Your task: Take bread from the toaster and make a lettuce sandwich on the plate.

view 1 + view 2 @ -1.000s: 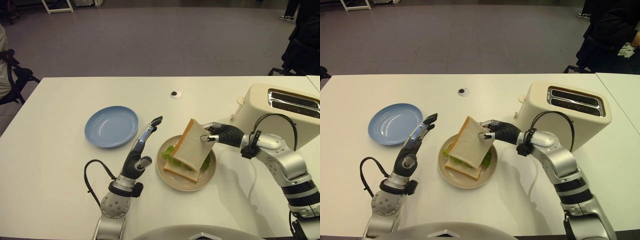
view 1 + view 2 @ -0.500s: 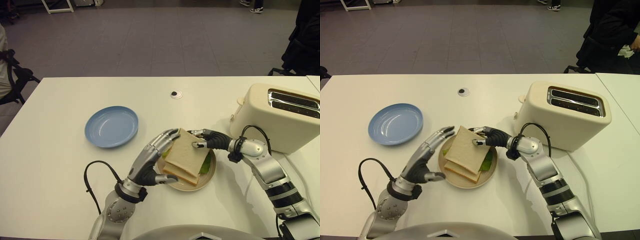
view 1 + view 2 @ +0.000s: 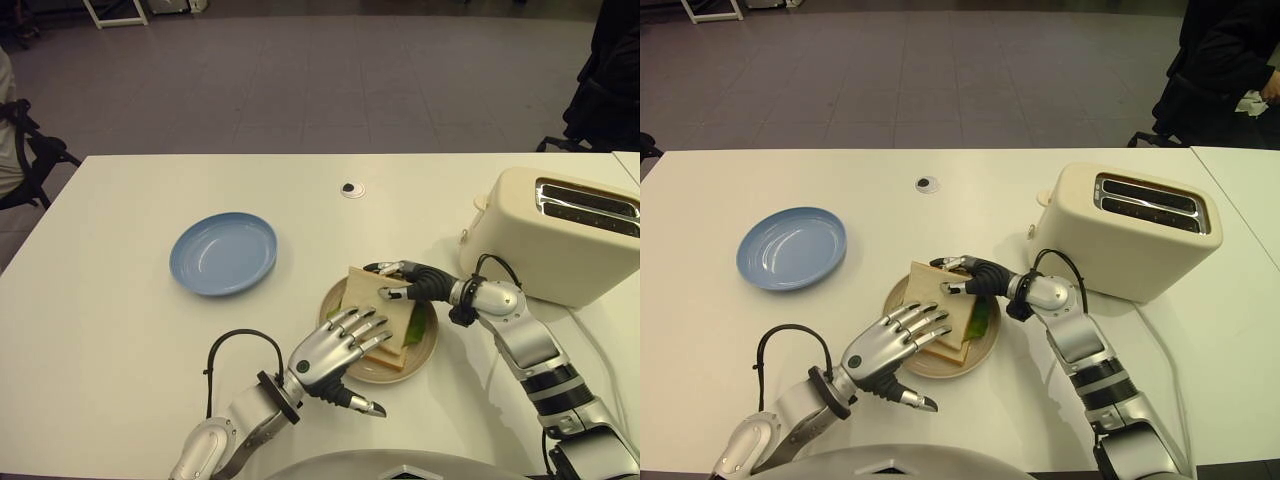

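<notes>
A sandwich lies on the beige plate in the middle of the table. Its top bread slice lies flat, and green lettuce peeks out on the right side. My right hand comes in from the right and pinches the far right edge of the top slice. Palm down at the plate's near left side, my left hand rests its spread fingers on the sandwich's front corner. The cream toaster stands at the right behind my right arm.
An empty blue plate sits to the left of the sandwich plate. A small black-centred disc lies further back on the table. The toaster's white cable runs along the table at the right.
The top slice has come down from a tilt to lie flat on the lettuce. My left hand has turned palm down and moved right onto the sandwich's near corner.
</notes>
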`<state>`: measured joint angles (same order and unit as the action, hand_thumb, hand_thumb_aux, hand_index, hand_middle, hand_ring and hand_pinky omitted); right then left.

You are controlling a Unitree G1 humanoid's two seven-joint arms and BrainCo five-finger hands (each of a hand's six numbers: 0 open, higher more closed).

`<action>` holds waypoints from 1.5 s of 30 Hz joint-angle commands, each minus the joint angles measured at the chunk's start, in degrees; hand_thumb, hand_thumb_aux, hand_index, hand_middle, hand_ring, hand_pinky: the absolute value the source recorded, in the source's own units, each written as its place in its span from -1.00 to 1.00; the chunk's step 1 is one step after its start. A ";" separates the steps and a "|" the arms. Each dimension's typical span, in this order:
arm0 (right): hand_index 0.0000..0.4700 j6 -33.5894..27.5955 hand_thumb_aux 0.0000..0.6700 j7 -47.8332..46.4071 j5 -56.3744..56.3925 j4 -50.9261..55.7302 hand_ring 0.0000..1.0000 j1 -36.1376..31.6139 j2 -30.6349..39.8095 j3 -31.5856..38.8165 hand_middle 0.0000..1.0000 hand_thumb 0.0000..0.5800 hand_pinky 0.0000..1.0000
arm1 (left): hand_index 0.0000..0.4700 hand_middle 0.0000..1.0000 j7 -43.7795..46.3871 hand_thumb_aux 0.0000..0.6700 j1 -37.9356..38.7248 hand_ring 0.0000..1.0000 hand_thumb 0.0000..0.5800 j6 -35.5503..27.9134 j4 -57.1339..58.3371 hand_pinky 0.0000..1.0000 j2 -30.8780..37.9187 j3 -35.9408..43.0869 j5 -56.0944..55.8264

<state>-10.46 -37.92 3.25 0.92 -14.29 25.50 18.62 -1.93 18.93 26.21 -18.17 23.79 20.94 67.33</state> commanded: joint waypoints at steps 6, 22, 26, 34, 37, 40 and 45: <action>-1.00 1.04 -1.00 10.91 5.53 2.39 -1.00 -6.35 -8.93 -13.76 -1.00 -1.00 -1.00 | -1.00 -1.00 7.05 -1.00 2.79 -1.00 -1.00 -3.95 6.73 -1.00 5.43 5.52 0.42; -1.00 36.09 -1.00 -17.90 10.12 -19.40 -1.00 17.34 19.27 -23.95 -1.00 -1.00 -1.00 | -1.00 -1.00 -6.52 -1.00 2.01 -1.00 -1.00 3.19 -25.73 -1.00 2.80 -5.03 -38.14; -1.00 36.70 -1.00 -23.63 13.37 -23.31 -0.12 25.15 24.21 -24.60 -0.12 -1.00 -0.12 | -1.00 -1.00 3.17 -1.00 6.44 -1.00 -1.00 2.13 -26.01 -1.00 11.03 -12.07 -46.86; 1.00 47.64 1.00 -18.96 -14.25 -13.95 1.00 29.57 19.90 -8.74 1.00 1.00 1.00 | 1.00 1.00 21.12 1.00 16.88 1.00 1.00 2.73 -8.63 1.00 24.11 -9.77 -38.54; 1.00 50.31 1.00 -13.17 -23.11 -9.97 1.00 27.50 16.54 -5.28 1.00 1.00 1.00 | 1.00 1.00 24.37 1.00 15.46 1.00 1.00 2.53 -6.94 1.00 23.44 -7.02 -36.71; 1.00 50.56 1.00 -6.85 -29.25 -6.72 1.00 25.59 13.09 -2.85 1.00 1.00 1.00 | 1.00 1.00 23.66 1.00 10.99 1.00 1.00 2.21 -2.97 1.00 20.46 -4.10 -30.64; 1.00 47.78 1.00 6.97 -38.60 6.83 1.00 19.08 6.17 0.59 1.00 1.00 1.00 | 1.00 1.00 11.00 1.00 -4.97 1.00 1.00 1.82 13.21 1.00 13.84 -0.27 -16.01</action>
<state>41.30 -34.14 -29.05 -0.88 6.47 33.97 16.71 12.41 20.17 31.24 -15.47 38.78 19.46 41.80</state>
